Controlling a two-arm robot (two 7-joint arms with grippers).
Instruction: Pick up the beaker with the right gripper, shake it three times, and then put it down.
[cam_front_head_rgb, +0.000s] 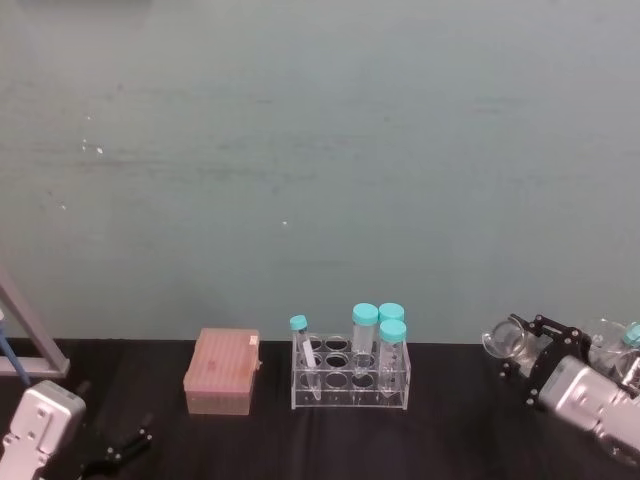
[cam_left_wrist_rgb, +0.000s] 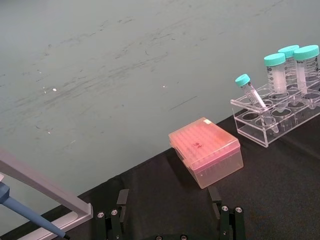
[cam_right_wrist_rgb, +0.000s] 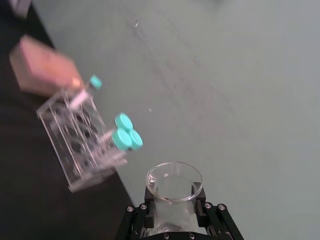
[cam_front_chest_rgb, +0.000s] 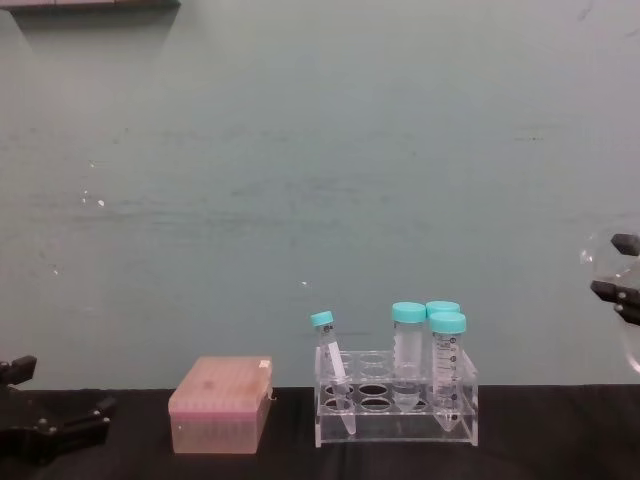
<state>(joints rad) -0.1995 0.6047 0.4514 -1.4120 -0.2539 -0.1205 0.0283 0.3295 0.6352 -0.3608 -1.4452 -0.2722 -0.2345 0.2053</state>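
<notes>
**Beaker up in R gripper**

L gripper (cam_left_wrist_rgb: 170, 222) sits low at front left, jaws wide apart, nothing in them. R gripper (cam_right_wrist_rgb: 174, 202) is at far right, well above the black table (cam_front_head_rgb: 460, 440), fingers clamped on the beaker (cam_front_head_rgb: 508, 342). Beaker is tipped, mouth toward the tube rack (cam_front_head_rgb: 350, 385). Pink box (cam_front_head_rgb: 222, 372) stands left of rack. Green wall (cam_front_head_rgb: 320, 150) is behind.

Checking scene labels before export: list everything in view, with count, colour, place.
beaker: 1, clear, above table at right, tilted
rack: 1, clear, table centre
tubes: 4, teal caps, in rack
box: 1, pink, left of rack
stand: 1, grey, far left
table: 1, black
wall: 1, green, behind
left gripper: 1, black, open, low at left
right gripper: 1, black, shut on beaker neck
</notes>
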